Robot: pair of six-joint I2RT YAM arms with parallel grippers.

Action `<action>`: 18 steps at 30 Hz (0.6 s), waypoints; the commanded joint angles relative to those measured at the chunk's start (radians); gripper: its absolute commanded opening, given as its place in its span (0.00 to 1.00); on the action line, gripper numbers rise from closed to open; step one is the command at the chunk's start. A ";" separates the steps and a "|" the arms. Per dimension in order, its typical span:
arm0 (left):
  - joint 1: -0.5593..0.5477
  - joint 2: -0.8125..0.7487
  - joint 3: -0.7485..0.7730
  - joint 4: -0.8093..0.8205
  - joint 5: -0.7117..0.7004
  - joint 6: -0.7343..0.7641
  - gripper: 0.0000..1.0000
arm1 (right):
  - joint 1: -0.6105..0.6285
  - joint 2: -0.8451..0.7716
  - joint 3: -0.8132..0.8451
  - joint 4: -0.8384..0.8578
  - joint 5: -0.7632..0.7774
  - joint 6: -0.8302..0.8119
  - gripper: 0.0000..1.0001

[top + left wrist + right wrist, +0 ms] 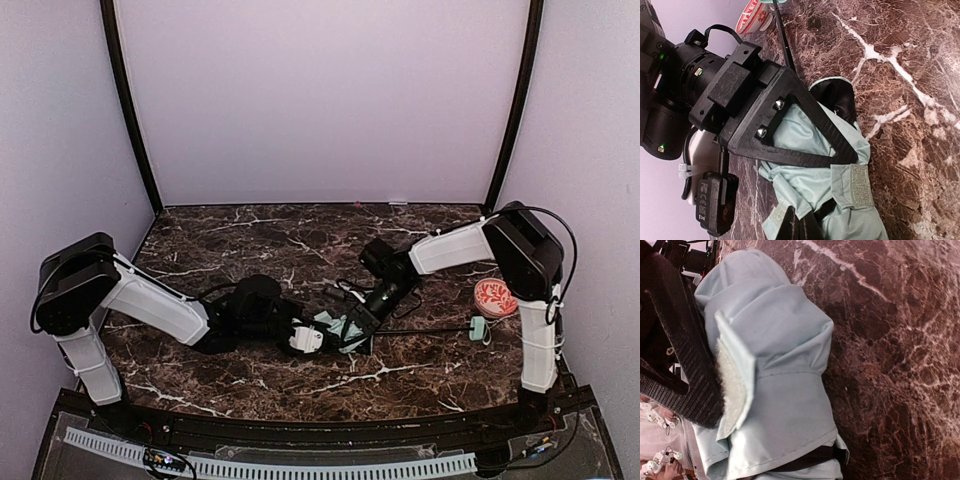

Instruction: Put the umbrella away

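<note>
From above, the umbrella (pixel 328 321) lay bunched mid-tabletop (pixel 300 235), its shaft running toward 3 o'clock to the handle (pixel 478 328). The left gripper (pixel 308 340) met it from 9 o'clock and the right gripper (pixel 358 322) from 1 o'clock.

Left wrist: the left gripper was clenched at the fabric's 6 o'clock edge.

Right wrist: one finger (pixel 685 365) pressed the velcro tab (pixel 732 390). Whether the right gripper was grasping or released, I could not tell.

I see my left arm (pixel 150 300) and right arm (pixel 450 247) in white shells between black joint housings, with black cables (pixel 722 160) running along them. The right gripper (pixel 356 322) has a black triangular finger (pixel 820 122) with a ribbed face and two silver screws (pixel 779 104).
</note>
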 commanded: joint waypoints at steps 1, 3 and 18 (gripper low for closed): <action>-0.110 0.060 -0.041 -0.198 0.193 0.049 0.00 | -0.059 -0.041 -0.056 0.283 0.172 0.117 0.34; -0.117 0.067 -0.049 -0.242 0.184 0.082 0.00 | -0.058 -0.070 -0.094 0.327 0.175 0.111 0.38; -0.157 0.128 -0.041 -0.263 0.060 0.056 0.00 | -0.059 -0.186 -0.080 0.031 0.238 -0.157 0.58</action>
